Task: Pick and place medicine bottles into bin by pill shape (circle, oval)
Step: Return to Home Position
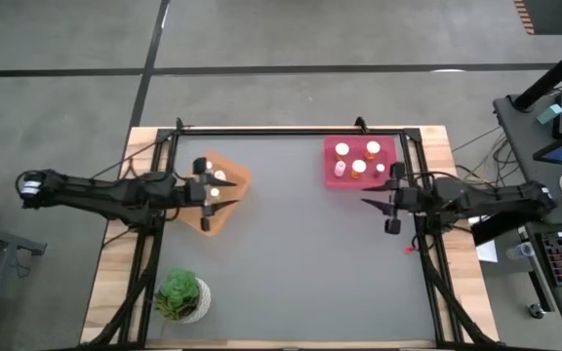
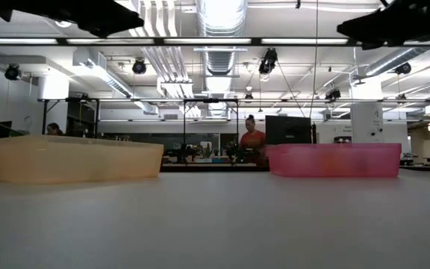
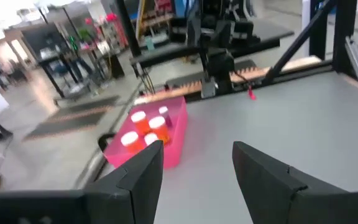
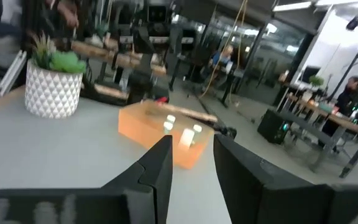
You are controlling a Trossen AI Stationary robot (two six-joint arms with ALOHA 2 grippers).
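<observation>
Fingers of left gripper, right gripper gape empty; white-capped cylindrical bottles fill translucent pink bin, orange bin.

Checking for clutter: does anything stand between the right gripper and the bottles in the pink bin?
Nothing visible does. The right gripper is beside the pink bin; only bare mat and the bin's wall separate it from the bottles.

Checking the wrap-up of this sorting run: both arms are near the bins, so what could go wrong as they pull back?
1. The left claw, open, hangs over the orange bin; pulling back low might clip its rim or tip a bottle.
2. The right claw, open, sits close to a corner of the pink bin; a sideways swing could shove it.
</observation>
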